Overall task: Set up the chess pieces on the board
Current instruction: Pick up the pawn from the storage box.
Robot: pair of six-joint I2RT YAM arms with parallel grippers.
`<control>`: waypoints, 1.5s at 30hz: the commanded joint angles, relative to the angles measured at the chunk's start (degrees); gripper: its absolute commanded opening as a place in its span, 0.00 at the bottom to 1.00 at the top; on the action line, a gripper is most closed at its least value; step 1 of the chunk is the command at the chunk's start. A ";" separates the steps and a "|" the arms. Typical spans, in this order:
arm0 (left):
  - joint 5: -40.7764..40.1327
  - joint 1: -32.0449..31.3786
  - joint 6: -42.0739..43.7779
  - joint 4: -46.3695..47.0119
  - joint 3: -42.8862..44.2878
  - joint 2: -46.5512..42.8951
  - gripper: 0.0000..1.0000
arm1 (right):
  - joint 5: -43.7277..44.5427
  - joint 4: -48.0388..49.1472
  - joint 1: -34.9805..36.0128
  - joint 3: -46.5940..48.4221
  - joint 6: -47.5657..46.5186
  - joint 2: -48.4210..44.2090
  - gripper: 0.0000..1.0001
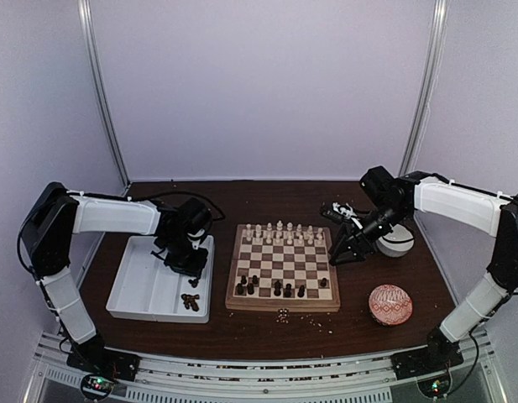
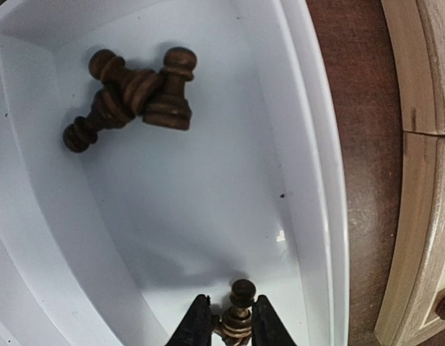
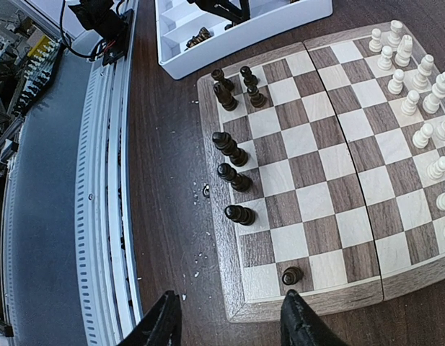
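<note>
**In the tray, left pincer straddles a pawn**

On the bench [image 1: 242, 332], pale crumbs [image 1: 283, 316] lie just before the board [image 1: 309, 267]. Left of the board, in the white tray [image 2: 309, 144], the left pincer [image 2: 233, 328] is part open around a dark pawn [image 2: 241, 292] on its side. A heap of dark pieces [image 2: 132, 97] lies farther off in the same compartment. Dark men [image 1: 277, 288] stand on the board's near rows, and white men [image 1: 279, 232] fill the far rows. The right pincer [image 3: 229, 328] hangs wide and empty over the board's right edge.

Left gripper [image 2: 231, 317] low, fingers part open around a dark pawn [image 2: 242, 291] — right gripper [image 3: 231, 301] hovering, jaws apart.
</note>
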 commanded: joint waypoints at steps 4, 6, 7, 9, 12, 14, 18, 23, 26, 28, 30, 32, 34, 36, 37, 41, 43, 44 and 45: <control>1.45 -0.81 2.97 0.61 -0.78 2.58 0.19 | -1.03 -0.52 -0.13 1.17 0.04 -0.07 0.48; 1.21 -1.06 3.35 0.51 -0.81 3.21 0.17 | -0.99 -0.53 -0.11 1.25 0.03 -0.06 0.48; 0.89 -1.26 3.43 0.16 -0.81 3.43 0.16 | -1.03 -0.53 -0.10 1.25 0.05 -0.03 0.48; -0.07 -1.80 3.11 -1.35 -0.45 3.95 0.14 | -1.03 -0.52 -0.14 1.25 0.09 -0.13 0.48; -1.20 -2.72 2.65 -3.55 0.07 3.85 0.15 | -1.16 -0.45 -0.11 1.25 0.20 -0.11 0.48; -1.32 -3.22 2.72 -5.01 0.69 3.73 0.16 | -1.29 -0.38 -0.15 1.38 0.31 0.01 0.48; -1.52 -3.81 3.54 -7.35 1.47 2.65 0.19 | -1.34 -0.46 -0.02 1.55 0.52 0.42 0.48; -2.76 -3.82 5.39 -7.58 1.12 1.92 0.07 | -1.45 -0.31 0.02 1.62 0.79 0.54 0.48; -2.07 -3.86 6.60 -6.62 1.63 2.77 0.00 | -1.47 -0.29 0.26 1.93 1.04 0.50 0.48; -1.95 -3.82 6.16 -6.32 2.32 2.69 0.00 | -1.47 -0.22 0.41 2.19 1.50 0.03 0.48; -3.01 -3.82 4.67 -6.67 3.15 0.72 0.00 | -2.00 -0.18 0.45 2.78 2.46 -0.75 0.48; -5.54 -3.89 2.69 -6.95 3.47 -3.11 0.00 | -3.45 -0.52 0.46 3.71 3.50 -1.72 0.48; -7.57 -3.84 1.16 -6.46 3.43 -7.64 0.00 | -4.29 -0.95 0.72 5.18 4.46 -2.31 0.48; -6.63 -3.82 1.97 -4.13 2.94 -11.67 0.00 | -4.48 -0.83 1.27 6.65 5.65 -2.46 0.47; -5.48 -3.86 2.60 -2.34 2.31 -13.45 0.00 | -4.56 -0.86 1.70 7.55 6.18 -2.26 0.48; 1.65 -3.82 6.37 7.25 -1.14 -19.76 0.00 | -5.94 -0.31 2.50 9.99 9.23 0.08 0.48; 7.07 -3.82 8.05 12.43 -2.97 -23.13 0.00 | -6.64 2.17 2.77 10.65 13.30 1.44 0.48; 8.73 -3.82 8.33 14.67 -4.02 -24.43 0.00 | -7.20 3.29 3.03 11.03 15.12 2.29 0.48; 9.56 -3.82 8.37 16.63 -4.85 -25.61 0.00 | -7.51 3.89 3.41 11.58 16.40 3.09 0.48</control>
